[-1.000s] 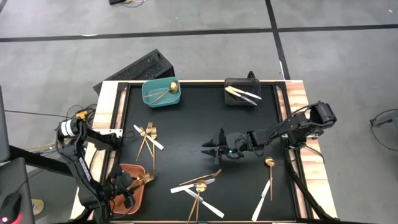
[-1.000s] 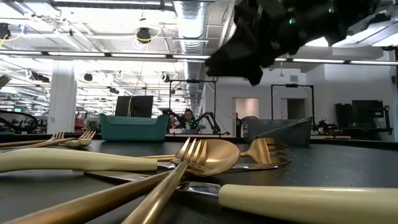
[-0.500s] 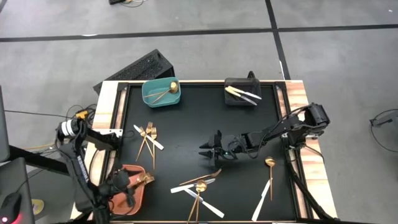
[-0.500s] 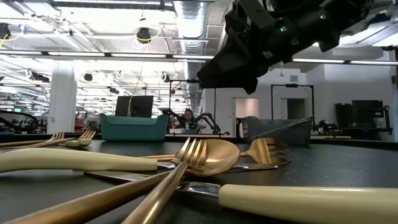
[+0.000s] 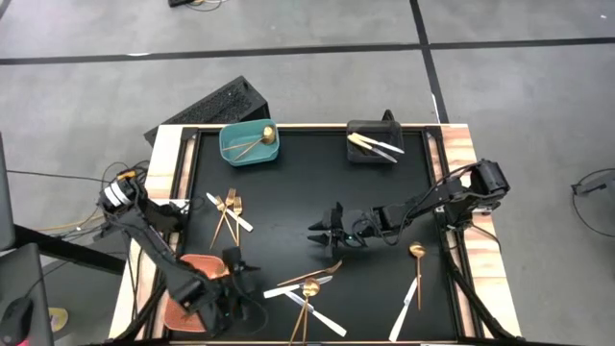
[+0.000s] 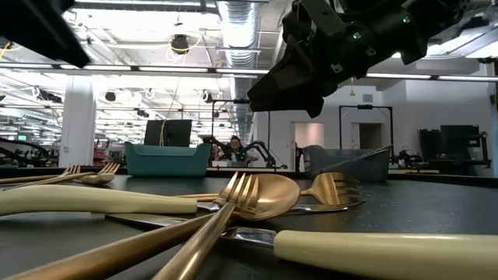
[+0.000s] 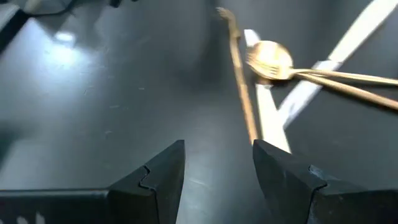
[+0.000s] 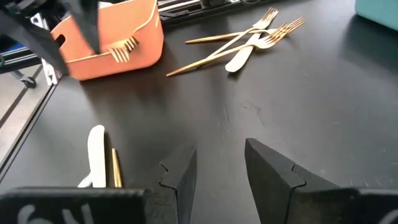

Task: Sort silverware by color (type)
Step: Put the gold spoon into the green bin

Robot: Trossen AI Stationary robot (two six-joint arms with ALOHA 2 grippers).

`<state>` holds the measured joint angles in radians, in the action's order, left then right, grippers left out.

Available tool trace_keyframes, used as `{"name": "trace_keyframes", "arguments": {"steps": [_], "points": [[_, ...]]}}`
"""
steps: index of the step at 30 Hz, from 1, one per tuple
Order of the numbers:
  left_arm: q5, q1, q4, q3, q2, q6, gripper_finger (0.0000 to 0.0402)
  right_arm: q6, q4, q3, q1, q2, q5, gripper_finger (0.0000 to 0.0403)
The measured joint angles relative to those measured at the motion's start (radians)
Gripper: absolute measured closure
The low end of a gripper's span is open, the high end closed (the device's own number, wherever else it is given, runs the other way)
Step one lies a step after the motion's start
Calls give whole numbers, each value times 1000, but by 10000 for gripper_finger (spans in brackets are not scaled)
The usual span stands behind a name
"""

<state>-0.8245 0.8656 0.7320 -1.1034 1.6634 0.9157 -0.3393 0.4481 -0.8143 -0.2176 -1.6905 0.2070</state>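
Fingers of my left gripper [image 7: 217, 177] stand apart, holding nothing — just ahead lies a pile of silverware [image 5: 306, 289], gold spoon and forks crossed over white knives. My right gripper [image 5: 318, 231] hovers mid-table, also open and empty; farther off, forks [image 8: 261, 34] lie near the salmon bin [image 8: 115, 37].

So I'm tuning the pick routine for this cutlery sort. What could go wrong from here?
The central pile crosses forks, a spoon and white-handled knives, so the open left gripper beside it may lift two types at once or drag neighbours. The open right gripper hangs well above the mat near that pile, so the arms could collide. A fork hangs over the salmon bin rim and might slip out.
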Motion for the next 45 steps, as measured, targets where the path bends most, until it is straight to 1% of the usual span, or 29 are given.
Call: {"name": "trace_keyframes", "arguments": {"steps": [4,10,12,14,17,19,21,25,27,29,31,33,37,40,45], "points": [[-21,-70,50,0,0,-7,223,0,-11,0,-13,0,0,249],[-3,-215,95,0,0,-51,223,0,-52,0,-18,0,0,249],[-33,-260,142,0,-1,-58,223,-1,-60,0,-18,0,0,249],[-59,-304,203,0,-13,-43,223,-8,-70,0,-18,1,0,249],[-44,-371,296,1,-51,-1,223,-25,-92,0,-19,1,0,249],[-39,-410,309,32,-86,10,223,-27,-103,0,-19,1,2,249],[-19,-450,284,97,-135,13,223,-26,-113,0,-18,1,15,249],[81,-536,159,282,-263,52,223,-25,-129,0,-18,1,53,249],[134,-572,85,370,-329,120,223,-21,-138,0,-18,1,54,249],[201,-602,49,434,-390,241,223,-18,-140,0,-18,1,55,249],[273,-625,15,473,-430,352,223,-18,-153,0,-17,1,55,249],[313,-635,-3,492,-450,377,223,-15,-154,0,-9,1,54,249],[320,-638,-31,497,-447,276,223,-19,-151,0,10,1,55,249],[311,-638,-82,498,-439,226,223,-40,-148,0,20,1,55,249],[239,-637,-158,498,-433,163,223,-48,-164,0,23,1,54,249]]}}
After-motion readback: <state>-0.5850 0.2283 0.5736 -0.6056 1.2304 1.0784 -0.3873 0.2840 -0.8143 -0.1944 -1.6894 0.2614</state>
